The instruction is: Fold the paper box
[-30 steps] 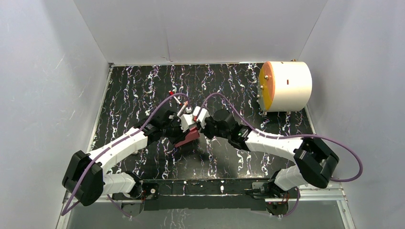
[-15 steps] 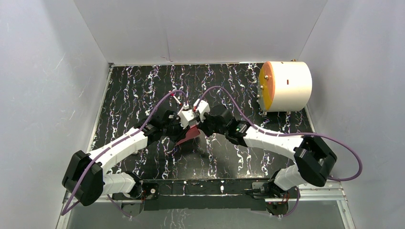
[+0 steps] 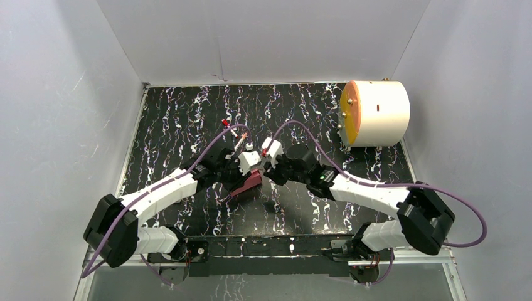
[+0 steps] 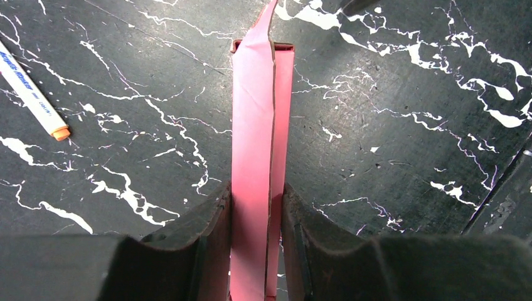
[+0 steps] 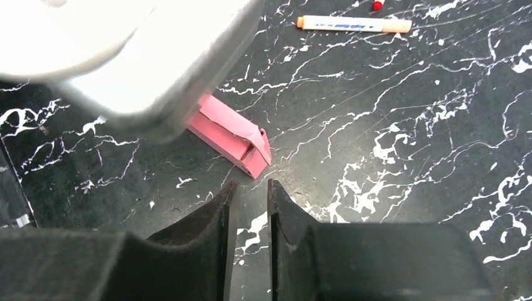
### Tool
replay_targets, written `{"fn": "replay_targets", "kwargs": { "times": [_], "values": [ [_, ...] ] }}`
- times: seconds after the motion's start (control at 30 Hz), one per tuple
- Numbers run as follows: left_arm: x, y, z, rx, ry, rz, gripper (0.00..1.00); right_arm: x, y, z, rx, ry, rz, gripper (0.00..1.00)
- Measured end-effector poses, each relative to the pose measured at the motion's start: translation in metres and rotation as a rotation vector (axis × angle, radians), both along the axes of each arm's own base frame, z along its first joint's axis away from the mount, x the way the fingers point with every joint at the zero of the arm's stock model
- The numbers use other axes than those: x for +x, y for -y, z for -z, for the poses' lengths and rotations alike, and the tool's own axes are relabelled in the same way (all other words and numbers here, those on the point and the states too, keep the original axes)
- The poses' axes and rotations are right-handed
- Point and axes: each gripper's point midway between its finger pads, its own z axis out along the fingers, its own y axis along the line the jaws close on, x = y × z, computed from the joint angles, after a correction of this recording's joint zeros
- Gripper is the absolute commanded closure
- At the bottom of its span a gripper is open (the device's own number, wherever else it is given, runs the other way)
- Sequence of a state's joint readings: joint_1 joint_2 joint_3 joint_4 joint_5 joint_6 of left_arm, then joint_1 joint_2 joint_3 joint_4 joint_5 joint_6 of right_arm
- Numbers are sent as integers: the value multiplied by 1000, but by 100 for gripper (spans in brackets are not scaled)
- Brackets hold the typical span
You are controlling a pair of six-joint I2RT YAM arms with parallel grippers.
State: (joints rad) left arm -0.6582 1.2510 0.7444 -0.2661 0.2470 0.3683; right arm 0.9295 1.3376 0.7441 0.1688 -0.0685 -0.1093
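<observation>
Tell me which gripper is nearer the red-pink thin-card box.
Left. The left gripper grips the red-pink card box between its fingers; the right gripper hovers just short of the box's end, slightly open, touching nothing.

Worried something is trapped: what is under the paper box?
Black marbled table shows all round the paper box, pinched edge-on by the left fingers. The patch directly beneath is covered by the box. The pen lies clear to one side.
</observation>
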Motion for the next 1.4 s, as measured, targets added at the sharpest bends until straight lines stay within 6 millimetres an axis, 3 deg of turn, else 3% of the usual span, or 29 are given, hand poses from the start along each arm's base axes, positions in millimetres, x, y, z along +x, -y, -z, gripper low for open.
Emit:
{"fn": "replay_targets", "kwargs": {
  "times": [0.3, 0.47, 0.73, 1.4],
  "values": [
    [-4, 3, 2, -6, -13, 32, 93, 0, 10, -2, 69, 66, -87, 66],
    [-5, 4, 3, -11, -22, 40, 93, 3, 3, -6, 111, 79, -141, 67],
    [-6, 5, 4, -15, -29, 47, 93, -6, -8, 9, 111, 40, -233, 70],
    [-9, 5, 5, -13, -45, 50, 93, 6, -9, 8, 112, 61, -218, 79]
  ]
}}
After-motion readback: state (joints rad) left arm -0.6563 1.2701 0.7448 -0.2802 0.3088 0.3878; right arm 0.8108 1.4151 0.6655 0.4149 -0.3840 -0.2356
